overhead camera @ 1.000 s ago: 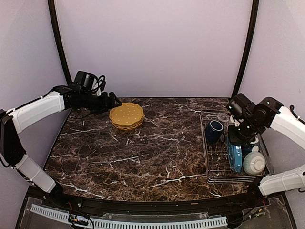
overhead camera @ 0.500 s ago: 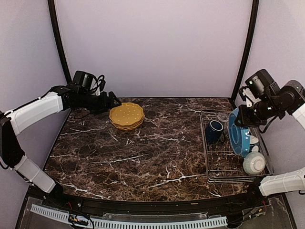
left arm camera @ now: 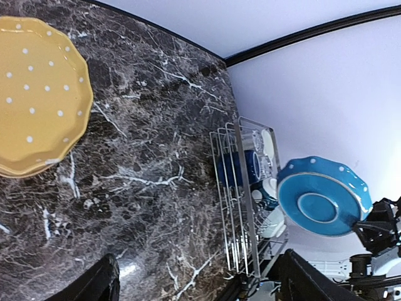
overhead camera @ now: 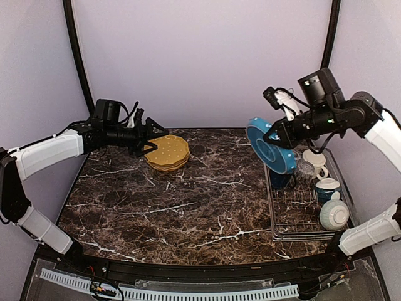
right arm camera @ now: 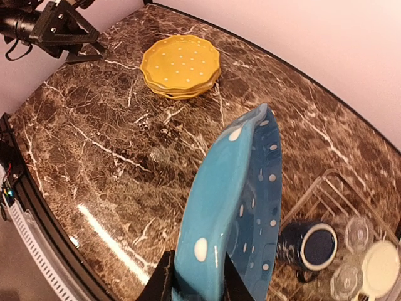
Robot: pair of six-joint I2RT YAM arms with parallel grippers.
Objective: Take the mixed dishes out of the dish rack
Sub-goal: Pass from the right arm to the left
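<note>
Above rack (overhead camera: 293,217) edge, right arm (overhead camera: 362,116) holds blue plate (overhead camera: 269,148).

Nothing you can actually read here, honestly. No text, label, brand or number shows up in any of your views. The only markings are the white dots on the blue plate (overhead camera: 270,145) and on the yellow plates (overhead camera: 166,152), and those are just pattern, not lettering.
</note>
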